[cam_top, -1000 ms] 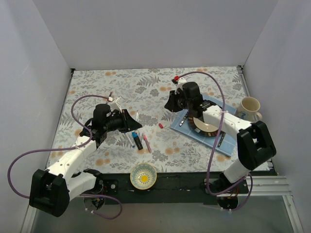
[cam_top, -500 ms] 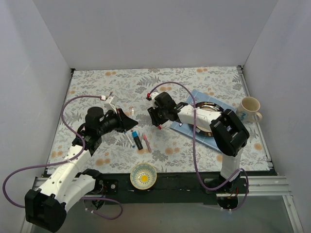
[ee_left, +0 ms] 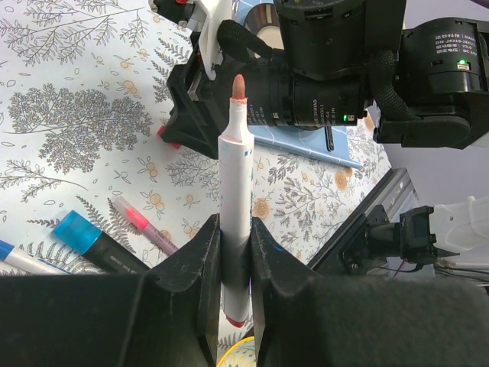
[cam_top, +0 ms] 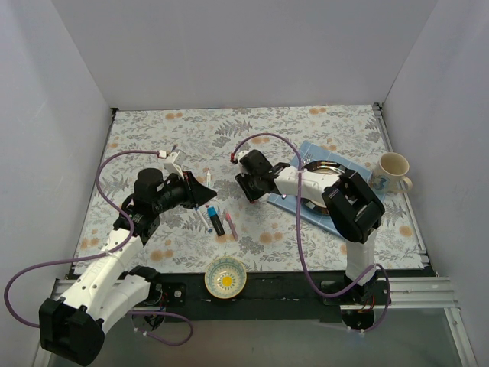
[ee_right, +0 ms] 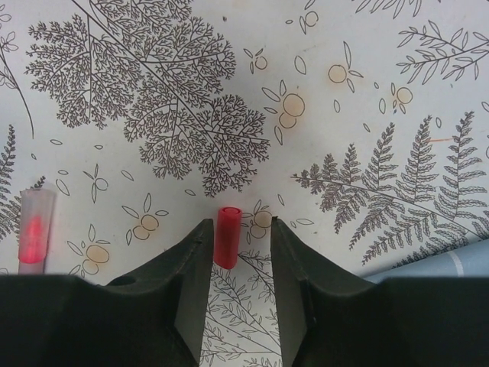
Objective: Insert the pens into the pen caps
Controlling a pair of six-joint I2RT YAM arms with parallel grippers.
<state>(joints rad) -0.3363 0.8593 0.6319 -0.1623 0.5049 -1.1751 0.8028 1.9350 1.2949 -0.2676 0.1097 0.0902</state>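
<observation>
A: Right end effector [ee_right: 237, 229] swung left. Grip?
B: Jaws apart, red cap [ee_right: 228, 236] between them on floral tabletop [ee_right: 153, 115]. Left end effector [ee_left: 234, 229] pinches white pen [ee_left: 234, 168]; white walls [cam_top: 229, 46] around.

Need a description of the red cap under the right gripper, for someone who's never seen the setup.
On the leaf-print table, look just left of the blue mat, where the right gripper hangs open. Between its jaws lies the red cap, a short stubby tube, alone on the cloth. Unlike the clear pink-cored piece nearby, it is solid opaque red.
</observation>
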